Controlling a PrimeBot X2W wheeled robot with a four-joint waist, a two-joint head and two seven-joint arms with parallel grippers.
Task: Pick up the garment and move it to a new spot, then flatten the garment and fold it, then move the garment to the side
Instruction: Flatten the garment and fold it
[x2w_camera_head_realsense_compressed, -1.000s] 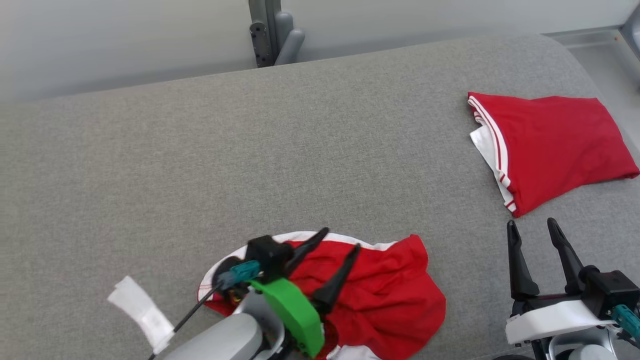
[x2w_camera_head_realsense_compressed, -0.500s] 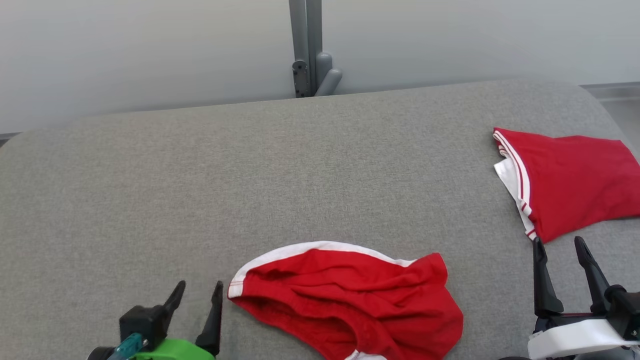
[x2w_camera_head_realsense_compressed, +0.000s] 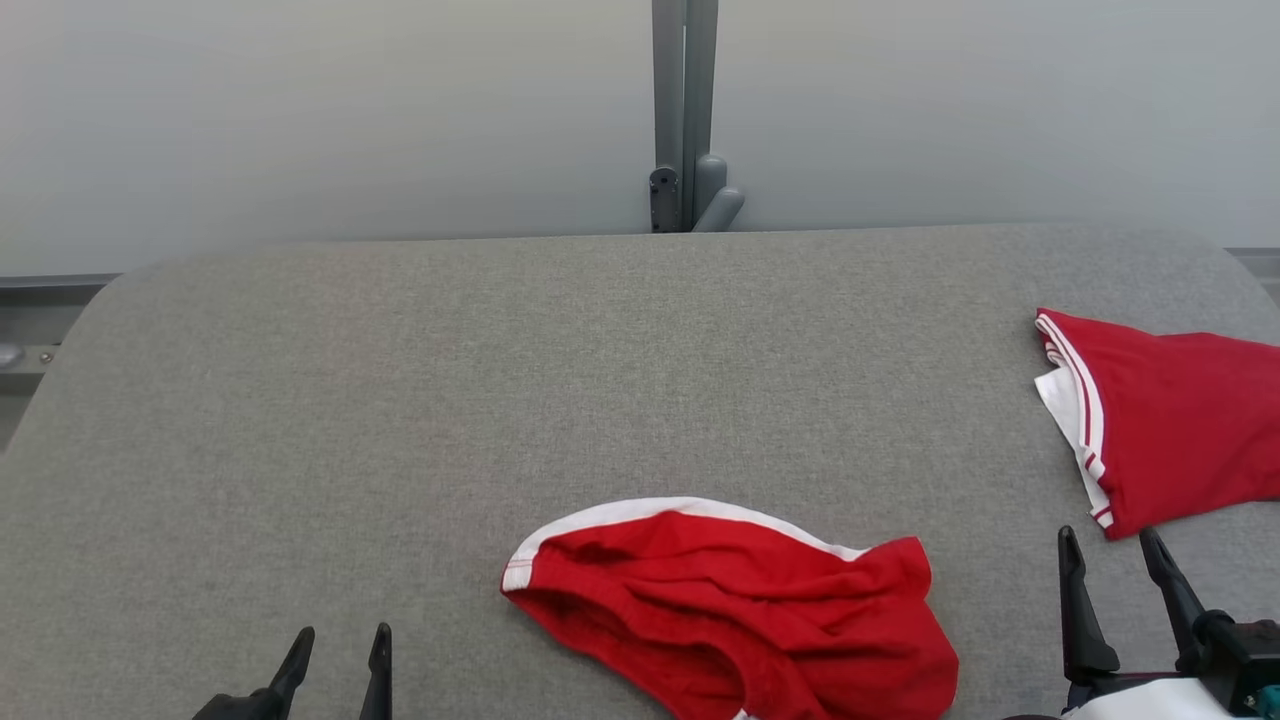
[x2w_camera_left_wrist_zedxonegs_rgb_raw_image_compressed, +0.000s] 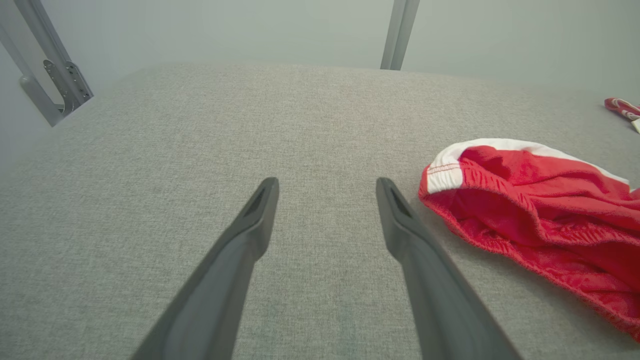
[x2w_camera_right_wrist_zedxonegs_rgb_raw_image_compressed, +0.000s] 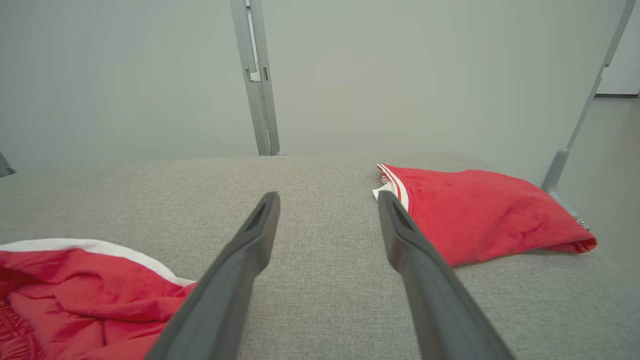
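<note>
Left gripper (x2w_camera_head_realsense_compressed: 342, 632) has withdrawn off the crumpled red garment (x2w_camera_head_realsense_compressed: 740, 610) to 7 o'clock, fingers spread, empty. Right gripper (x2w_camera_head_realsense_compressed: 1108, 535) at 5 o'clock, spread, empty. Garment lies bunched at 6 o'clock on the grey table (x2w_camera_head_realsense_compressed: 400, 400); flattening, folding and side placement remain

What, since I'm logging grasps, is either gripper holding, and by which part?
Nothing: left gripper and right gripper stand open, empty; the crumpled garment lies loose.

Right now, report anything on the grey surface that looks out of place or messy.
The near garment lies crumpled and wrinkled, with its white trim curled along the far side. The folded garment at the right looks neat. Nothing else stands out.
</note>
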